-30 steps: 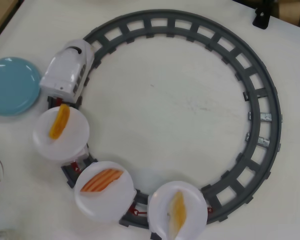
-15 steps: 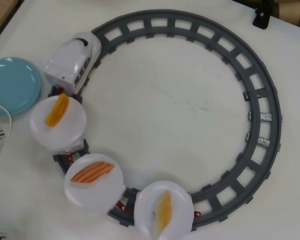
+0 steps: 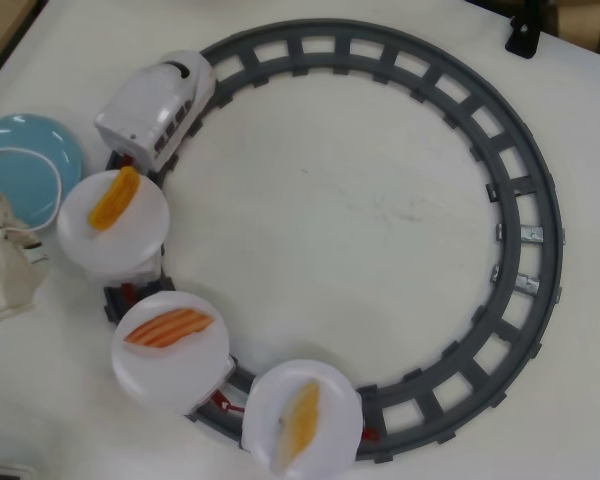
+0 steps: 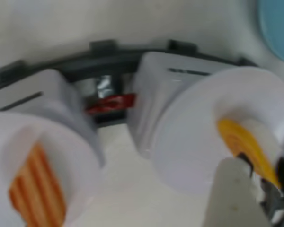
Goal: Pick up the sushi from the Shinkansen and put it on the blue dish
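Sushi, overhead view: the striped orange-red sushi [image 3: 169, 327] is being carried on the middle white plate [image 3: 170, 352] of three, at the lower left of the track loop [image 3: 525, 215].
Shinkansen, overhead view: the white Shinkansen [image 3: 157, 106] is being seen at the upper left of the loop, nose pointing up and right, with the white cars [image 3: 130, 295] partly hidden under the plates behind it.
Other pieces, overhead view: a plain orange piece [image 3: 114, 197] is being borne on the plate nearest the engine, and a pale yellow piece [image 3: 298, 420] on the last plate.
Blue dish, overhead view: the blue dish [image 3: 25, 165] is being shown at the left edge, well apart from the sushi and partly covered by the pale arm [image 3: 2, 265].
Gripper, overhead view: whether the fingers are apart or together cannot be told.
Sushi, wrist view: the sushi [image 4: 38, 189] is being seen blurred at the lower left.
Gripper, wrist view: a pale finger [image 4: 234, 196] is being held just before the orange piece [image 4: 244, 147]; nothing is visibly clamped, and the jaw state cannot be told.
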{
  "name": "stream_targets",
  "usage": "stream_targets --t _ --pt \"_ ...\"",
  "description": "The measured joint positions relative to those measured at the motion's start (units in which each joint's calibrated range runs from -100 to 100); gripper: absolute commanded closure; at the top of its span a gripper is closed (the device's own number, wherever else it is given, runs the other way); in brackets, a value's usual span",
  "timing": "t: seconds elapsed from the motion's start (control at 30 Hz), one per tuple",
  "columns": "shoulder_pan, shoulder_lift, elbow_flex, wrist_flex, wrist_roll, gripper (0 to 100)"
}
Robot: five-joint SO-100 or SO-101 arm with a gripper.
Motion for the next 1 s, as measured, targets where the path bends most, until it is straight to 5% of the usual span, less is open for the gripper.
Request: stream_targets --t 0.2,0.53,1.0 --pt "1.31 5.65 -8.05 6.3 1.24 76" --pt "10.63 15.01 -11.16 7.73 4.04 76" --pt "15.04 22.94 -11.25 7.73 0.83 76"
